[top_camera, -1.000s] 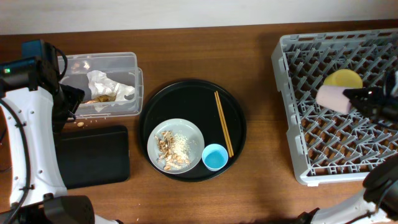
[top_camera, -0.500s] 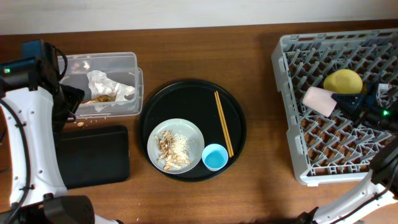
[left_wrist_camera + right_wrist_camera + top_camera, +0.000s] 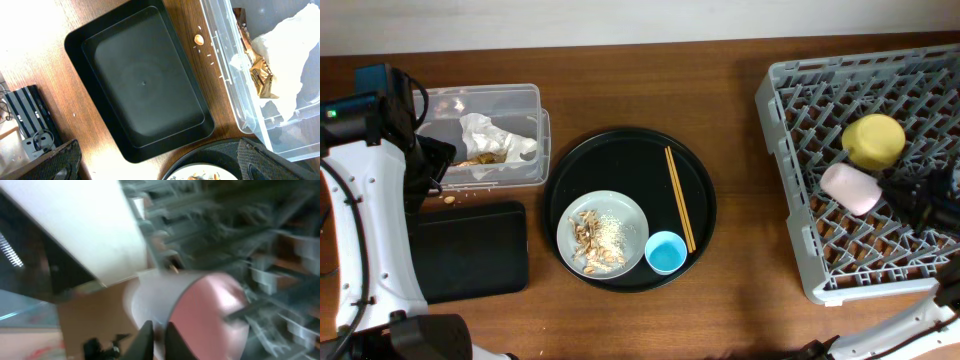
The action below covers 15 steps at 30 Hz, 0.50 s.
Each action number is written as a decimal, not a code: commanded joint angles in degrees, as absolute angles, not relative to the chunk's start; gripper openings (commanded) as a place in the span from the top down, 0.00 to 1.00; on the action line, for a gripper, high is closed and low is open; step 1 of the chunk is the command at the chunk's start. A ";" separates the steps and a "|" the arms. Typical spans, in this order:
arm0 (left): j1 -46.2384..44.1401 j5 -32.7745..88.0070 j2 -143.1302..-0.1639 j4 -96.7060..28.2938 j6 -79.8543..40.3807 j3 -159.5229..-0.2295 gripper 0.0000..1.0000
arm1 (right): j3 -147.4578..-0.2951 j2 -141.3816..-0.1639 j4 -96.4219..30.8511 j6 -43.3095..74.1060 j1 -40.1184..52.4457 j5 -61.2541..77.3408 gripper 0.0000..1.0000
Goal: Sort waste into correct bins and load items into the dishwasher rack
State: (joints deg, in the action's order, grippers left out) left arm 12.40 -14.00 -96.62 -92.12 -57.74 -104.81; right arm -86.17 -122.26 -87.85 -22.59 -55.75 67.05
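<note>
The pink cup (image 3: 850, 187) lies on its side in the dishwasher rack (image 3: 790, 200), just below the yellow bowl (image 3: 873, 140). My right gripper (image 3: 157, 327) is barely open at the cup's rim (image 3: 200, 305), one finger inside and one outside. At the left, my left gripper (image 3: 160, 167) hangs open and holds nothing, over the edge of the flat black tray (image 3: 145, 85). The crumpled wrapper (image 3: 495, 135) rests in the clear tub (image 3: 525, 95). The grey plate (image 3: 620, 212), with tan scraps (image 3: 588, 240) on it, and the light-blue cup (image 3: 666, 252) sit on the round black tray (image 3: 620, 150).
Wooden chopsticks (image 3: 679, 198) lie on the round tray's right side. A loose scrap (image 3: 199, 39) and crumbs lie on the table between tub and flat tray. Bare wood separates the round tray from the rack.
My right gripper has brought the pink cup down and toward the near side, so it now lies on the rack pegs below the yellow bowl. The left arm has not moved.
</note>
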 commanded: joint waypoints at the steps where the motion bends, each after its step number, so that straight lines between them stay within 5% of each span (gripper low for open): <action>1: 12.82 -15.03 -95.18 -92.20 -58.28 -104.75 0.01 | -85.45 -121.05 -88.55 -23.57 -56.82 59.24 0.77; 5: 12.82 -15.03 -95.18 -92.20 -58.28 -104.75 0.01 | -86.08 -115.37 -89.30 -23.20 -56.82 58.78 0.50; 15: 12.82 -15.00 -95.18 -92.20 -58.28 -104.75 0.01 | -92.49 -94.30 -85.08 -3.79 -54.26 38.61 0.50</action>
